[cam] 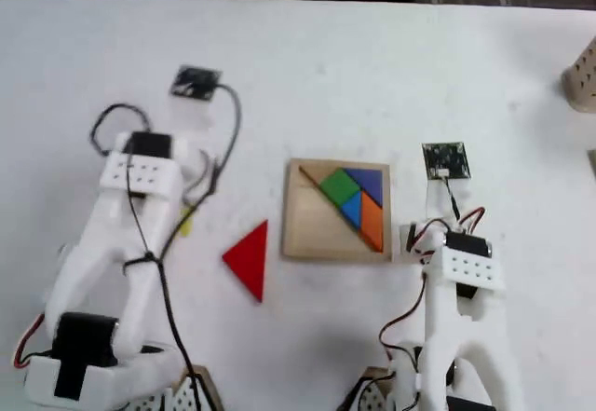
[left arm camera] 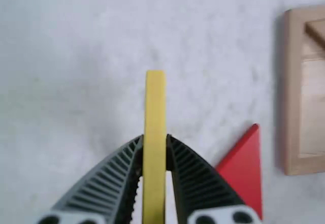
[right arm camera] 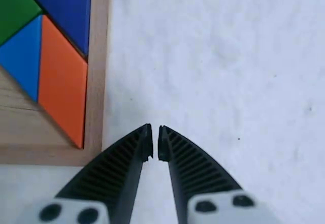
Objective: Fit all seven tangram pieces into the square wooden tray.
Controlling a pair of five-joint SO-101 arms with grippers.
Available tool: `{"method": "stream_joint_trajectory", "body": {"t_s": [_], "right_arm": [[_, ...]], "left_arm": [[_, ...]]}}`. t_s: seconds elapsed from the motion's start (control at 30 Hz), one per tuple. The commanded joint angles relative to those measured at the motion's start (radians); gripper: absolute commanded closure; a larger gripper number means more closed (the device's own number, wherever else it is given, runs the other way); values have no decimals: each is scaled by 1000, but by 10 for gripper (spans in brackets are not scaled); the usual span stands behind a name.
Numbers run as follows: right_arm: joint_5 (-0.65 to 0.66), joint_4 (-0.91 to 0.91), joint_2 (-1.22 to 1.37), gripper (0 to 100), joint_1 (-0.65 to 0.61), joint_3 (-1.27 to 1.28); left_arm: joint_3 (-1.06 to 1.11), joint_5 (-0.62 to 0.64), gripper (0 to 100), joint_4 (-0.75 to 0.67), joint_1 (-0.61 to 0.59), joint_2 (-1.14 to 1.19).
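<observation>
Clenched on an upright yellow piece (left arm camera: 155,102), the left pincer (left arm camera: 154,144) hangs over the bench (left arm camera: 76,56); the red triangle (cam: 250,257) lies at eight o'clock of the tray (cam: 312,226), the right pincer (right arm camera: 155,142), pinched empty, at four o'clock.

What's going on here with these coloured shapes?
Two arms are fitting tangram pieces into a square wooden tray. In it already lie a green square, a dark blue triangle, a light blue triangle and an orange parallelogram. The left gripper holds a yellow piece between its fingers. A red triangle lies on the table beside the tray. The right gripper is shut, empty, by the tray's corner.
</observation>
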Motion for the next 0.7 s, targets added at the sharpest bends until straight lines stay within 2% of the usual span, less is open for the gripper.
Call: {"method": "stream_joint_trajectory", "body": {"t_s": [0.0, 0.17, 0.27, 0.5, 0.67], "right_arm": [[11, -16, -21, 967, 16, -5], [11, -16, -21, 967, 15, -5], [11, -16, -21, 967, 16, -5], [11, -16, -21, 967, 16, -5], [26, -8, -21, 967, 18, -3]], "left_arm": [[-84, 189, 980, -8, 147, -42], [-74, 322, 980, -101, 257, -33], [-89, 359, 980, -130, 292, 42], [-213, 359, 980, -176, 372, 323], [-256, 359, 980, -184, 378, 354]]}}
